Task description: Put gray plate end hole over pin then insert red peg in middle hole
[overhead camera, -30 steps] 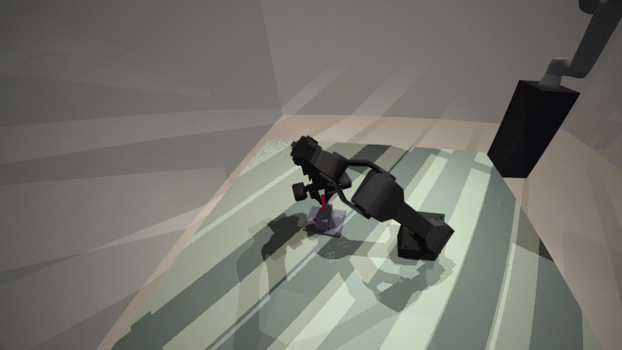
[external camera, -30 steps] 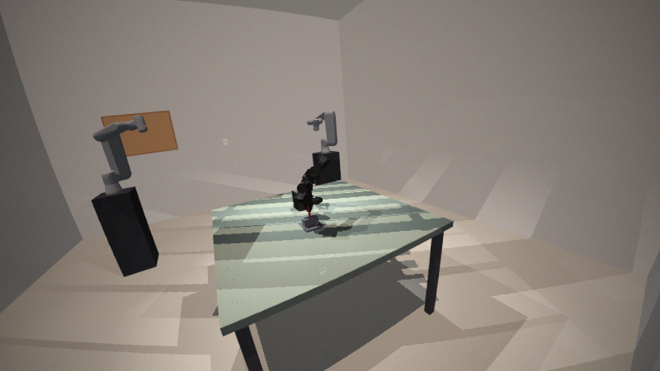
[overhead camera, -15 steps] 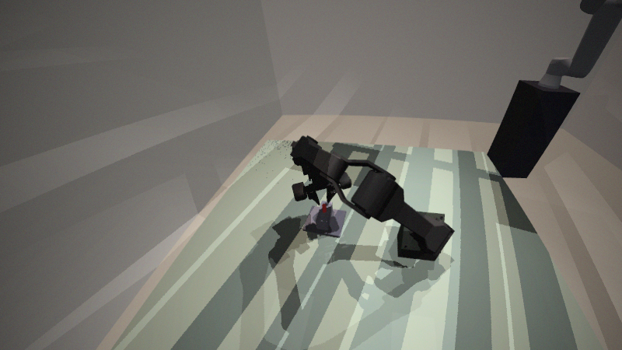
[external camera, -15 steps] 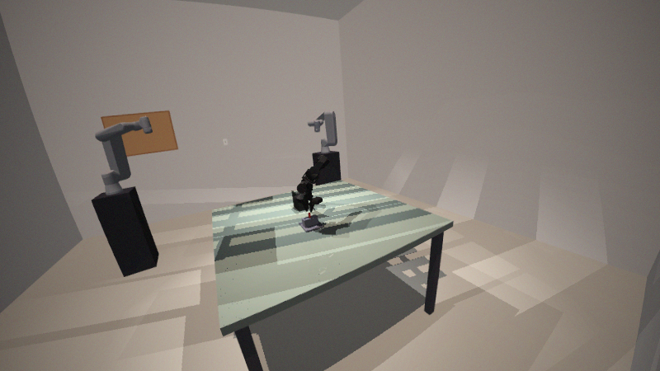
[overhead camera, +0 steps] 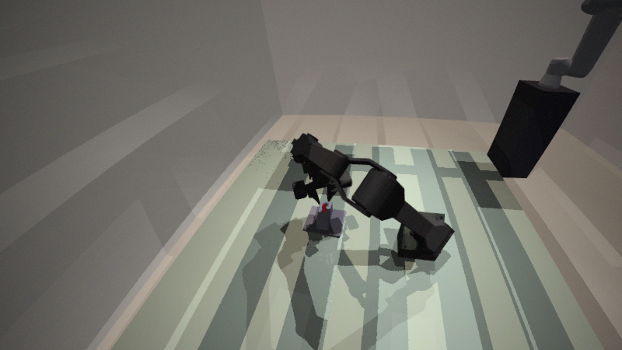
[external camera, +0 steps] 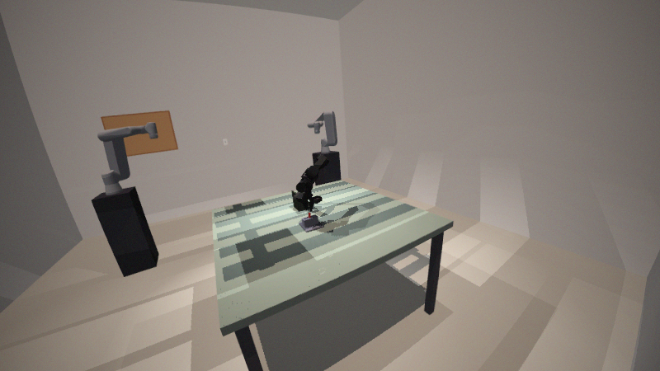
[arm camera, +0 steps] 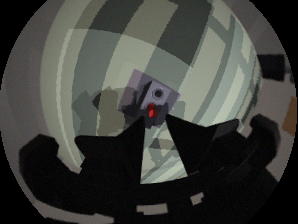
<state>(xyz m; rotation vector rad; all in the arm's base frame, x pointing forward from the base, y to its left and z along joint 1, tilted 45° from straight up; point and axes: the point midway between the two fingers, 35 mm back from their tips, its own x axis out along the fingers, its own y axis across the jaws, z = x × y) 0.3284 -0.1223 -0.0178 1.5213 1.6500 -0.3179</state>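
The lavender base point(overhead camera: 309, 224) point(external camera: 305, 225) point(arm camera: 137, 83) lies on the table. The gray plate point(overhead camera: 326, 222) point(arm camera: 164, 95) lies flat on the base. The red peg point(overhead camera: 324, 208) point(external camera: 309, 216) point(arm camera: 152, 112) stands upright in the plate, and only its short top shows. My gripper point(overhead camera: 319, 197) point(external camera: 308, 206) point(arm camera: 154, 117) hangs just above the peg. Its fingers stand apart on either side and clear of the peg, so it is open and holds nothing. The pin is too small to make out, but one of the plate's end holes shows.
The arm's own base point(overhead camera: 419, 243) stands on the table point(external camera: 369, 235) to the right of the plate. Two gray arms on black pedestals point(external camera: 124, 230) point(external camera: 328, 166) stand on the floor off the table. The table's left edge point(overhead camera: 243, 173) runs well away from the gripper.
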